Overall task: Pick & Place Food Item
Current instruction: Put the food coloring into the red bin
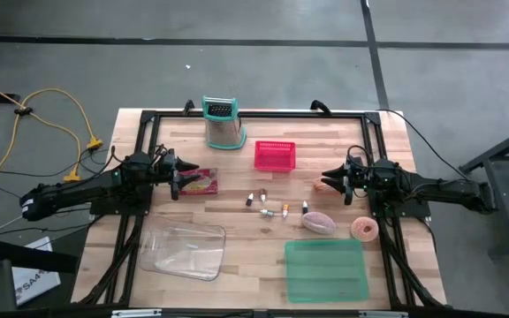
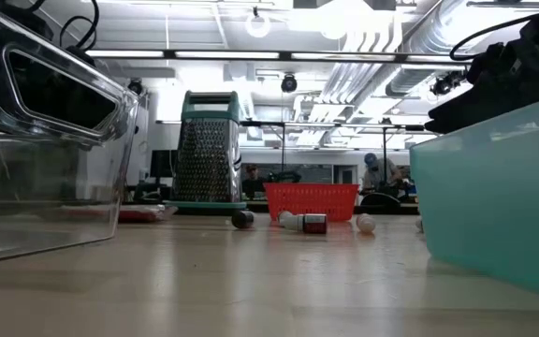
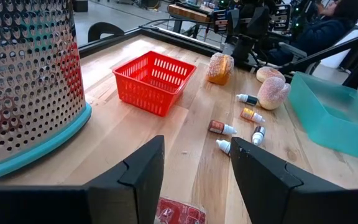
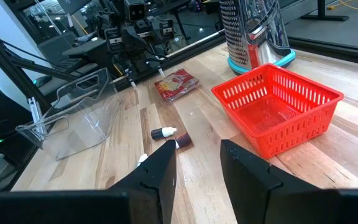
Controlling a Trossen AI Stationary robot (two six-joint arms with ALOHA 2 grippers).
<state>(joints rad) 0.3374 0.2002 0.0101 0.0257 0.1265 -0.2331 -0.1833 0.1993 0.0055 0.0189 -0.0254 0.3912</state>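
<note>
High view: left gripper is hovering over the table's left side, fingers parted and empty, just beside the red snack packet. Right gripper is waiting at the right, fingers slightly apart, holding nothing, next to a bread roll. Red basket is sitting mid-table, likely the drop point.

Low view: grater and basket are standing behind scattered small bottles; neither gripper's fingers are showing clearly.

Left wrist view: the packet is lying just below the spread fingers, suggesting an approach lined up for a grasp.

Right wrist view: the fingers are pointing across the table toward the packet; nothing between them.
</note>
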